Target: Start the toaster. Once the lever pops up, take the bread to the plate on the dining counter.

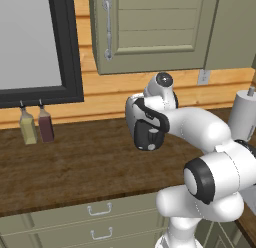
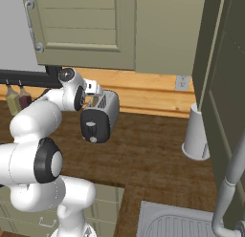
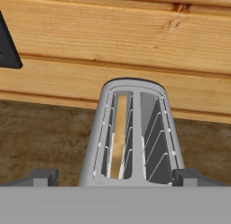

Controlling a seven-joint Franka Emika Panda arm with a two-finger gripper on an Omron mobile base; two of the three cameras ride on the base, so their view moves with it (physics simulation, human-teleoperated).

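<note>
Far left on the dark wood table (image 1: 65, 167), two bottles, one yellowish (image 1: 28, 127) and one dark red (image 1: 45, 125), stand side by side against the plank wall under a black-framed window (image 1: 65, 52). Below the table's near edge run pale green drawers with handles (image 1: 100, 210).

Toward the middle stands the toaster (image 2: 101, 115), silver, its black end panel facing the cameras with a pale round knob low on it. The arm's wrist reaches over its top from the left. From the hand camera the toaster (image 3: 135, 137) lies straight ahead, its two slots open to view. The bread (image 3: 118, 137) sits sunk in the left slot as a thin tan strip; the right slot shows bare wire guides. The jaws (image 3: 115, 177) are spread wide, one dark tip on each side of the toaster's near end, touching nothing.

Farther right, a white cylindrical holder (image 2: 196, 133) stands near a tall cabinet side (image 2: 225, 88), and a sink basin (image 2: 177, 221) with a grey faucet (image 2: 229, 183) sits near right.
</note>
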